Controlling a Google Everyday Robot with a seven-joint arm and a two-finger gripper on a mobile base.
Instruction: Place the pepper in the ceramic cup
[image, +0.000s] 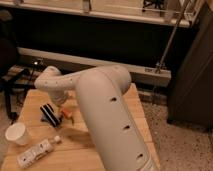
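The small orange pepper (67, 114) shows just under my gripper (63, 106), on the wooden table (85, 145); I cannot tell whether it is held. The white ceramic cup (17, 134) stands upright near the table's left edge, well to the left of and nearer than the gripper. My white arm reaches in from the lower right, bends at the far left and points down at the pepper.
A black ridged block (49, 114) lies just left of the pepper. A white labelled bottle (36, 152) lies on its side at the front left. My bulky arm (110, 120) hides the table's right half. A dark cabinet stands at the right.
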